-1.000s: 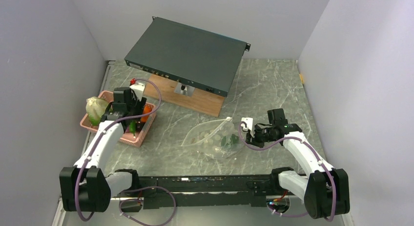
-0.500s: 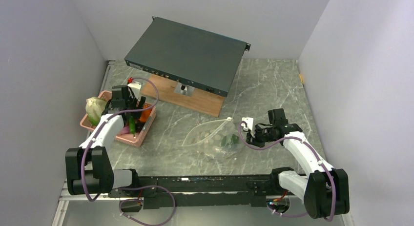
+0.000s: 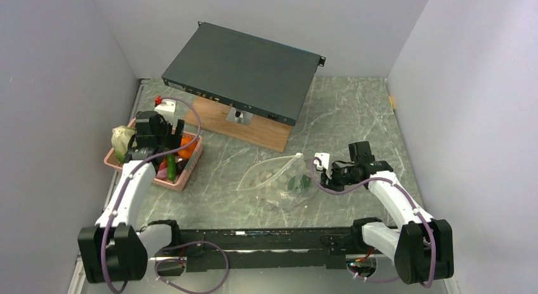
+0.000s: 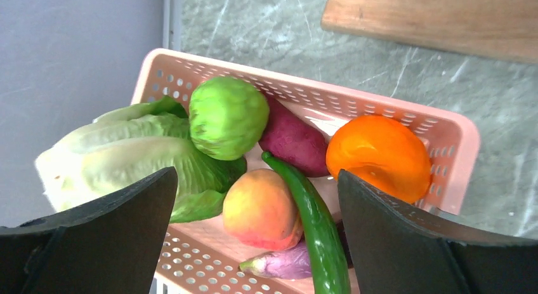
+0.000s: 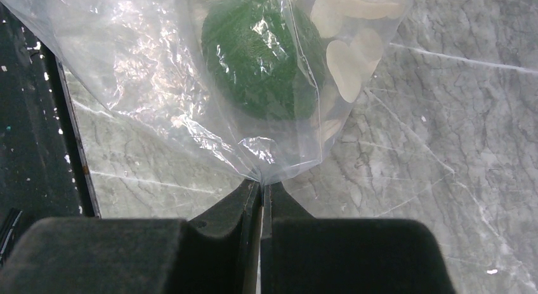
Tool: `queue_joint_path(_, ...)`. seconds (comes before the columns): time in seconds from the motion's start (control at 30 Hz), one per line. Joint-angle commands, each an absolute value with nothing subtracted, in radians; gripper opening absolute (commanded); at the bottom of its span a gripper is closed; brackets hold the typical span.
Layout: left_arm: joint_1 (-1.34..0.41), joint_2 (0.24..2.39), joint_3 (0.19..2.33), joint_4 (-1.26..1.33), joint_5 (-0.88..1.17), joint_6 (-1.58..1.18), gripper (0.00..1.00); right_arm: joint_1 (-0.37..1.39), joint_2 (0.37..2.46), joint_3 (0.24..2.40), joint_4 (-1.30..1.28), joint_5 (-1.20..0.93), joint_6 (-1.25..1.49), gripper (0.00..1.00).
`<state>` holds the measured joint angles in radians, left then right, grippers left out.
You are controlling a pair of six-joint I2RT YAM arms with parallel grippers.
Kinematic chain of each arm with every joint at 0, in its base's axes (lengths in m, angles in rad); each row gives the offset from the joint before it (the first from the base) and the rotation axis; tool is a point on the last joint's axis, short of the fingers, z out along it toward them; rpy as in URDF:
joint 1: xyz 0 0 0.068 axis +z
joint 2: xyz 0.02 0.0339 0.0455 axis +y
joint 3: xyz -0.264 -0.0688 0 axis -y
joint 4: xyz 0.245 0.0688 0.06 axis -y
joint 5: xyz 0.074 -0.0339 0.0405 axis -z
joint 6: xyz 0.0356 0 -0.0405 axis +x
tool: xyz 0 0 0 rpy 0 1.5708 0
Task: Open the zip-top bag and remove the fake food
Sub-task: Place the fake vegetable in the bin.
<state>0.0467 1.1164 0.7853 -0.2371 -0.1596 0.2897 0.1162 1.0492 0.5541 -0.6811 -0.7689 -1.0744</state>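
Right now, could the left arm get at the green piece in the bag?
Probably not yet: the left gripper hangs open over the pink basket, and the green piece lies behind plastic inside the zip-top bag, whose corner the right gripper pinches.

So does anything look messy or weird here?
The pale green leafy lettuce hangs over the pink mesh basket's rim. At the back, a flat dark box sits crooked on a wooden board, overhanging it. Nothing looks spilled or broken.
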Motion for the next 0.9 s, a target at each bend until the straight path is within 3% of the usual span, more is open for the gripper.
queue_joint_path(0.0, 0.052, 0.979, 0.777, -0.300, -0.134, 0.212, 1.00, 0.109, 1.056, 0.558, -0.690, -0.810, -1.106, 0.06)
queue_joint_path(0.13, 0.053, 0.888, 0.800, -0.438, -0.197, -0.017, 1.00, 0.101, 1.052, 0.558, -0.693, -0.813, -1.106, 0.06)
queue_joint_path(0.43, 0.053, 0.839, 0.920, -0.664, 0.280, -0.131, 1.00, 0.100, 1.044, 0.559, -0.699, -0.824, -1.116, 0.06)
queue_joint_path(0.6, 0.043, 0.812, 0.936, -0.627, 0.538, -0.204, 1.00, 0.099, 1.045, 0.558, -0.704, -0.828, -1.122, 0.06)
queue_joint_path(0.87, -0.084, 0.737, 0.818, -0.363, 0.713, -0.323, 1.00, 0.099, 1.042, 0.560, -0.706, -0.831, -1.126, 0.06)
